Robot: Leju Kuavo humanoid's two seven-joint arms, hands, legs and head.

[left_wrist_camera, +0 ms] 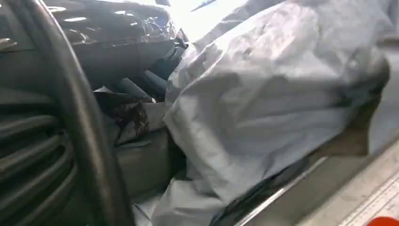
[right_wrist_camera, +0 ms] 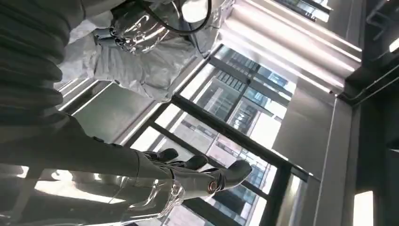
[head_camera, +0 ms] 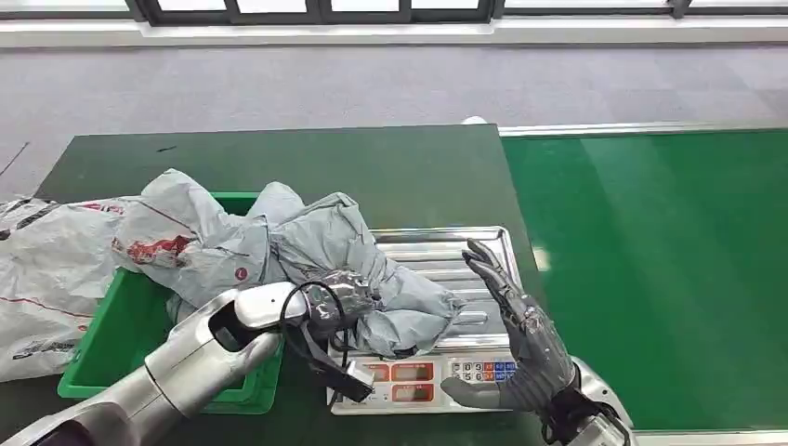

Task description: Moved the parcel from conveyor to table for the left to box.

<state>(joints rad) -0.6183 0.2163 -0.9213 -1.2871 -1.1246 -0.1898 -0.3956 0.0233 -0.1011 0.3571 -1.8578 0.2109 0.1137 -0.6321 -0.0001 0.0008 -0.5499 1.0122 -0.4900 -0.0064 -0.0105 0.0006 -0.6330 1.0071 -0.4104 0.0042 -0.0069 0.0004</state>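
Left fingers: the left hand [head_camera: 339,307] closes on the grey parcel [head_camera: 372,279]; its fingers [left_wrist_camera: 141,84] press into the wrapping.
Bin: the green box [head_camera: 121,344] sits at the left, grey bags heaped over its far rim.
Parcel: it rests on the scale [head_camera: 446,251], off the conveyor [head_camera: 650,269].
Right fingers: the right hand [head_camera: 525,348] stands spread and empty beside the scale.
Progress: the transfer looks done; boxing remains.
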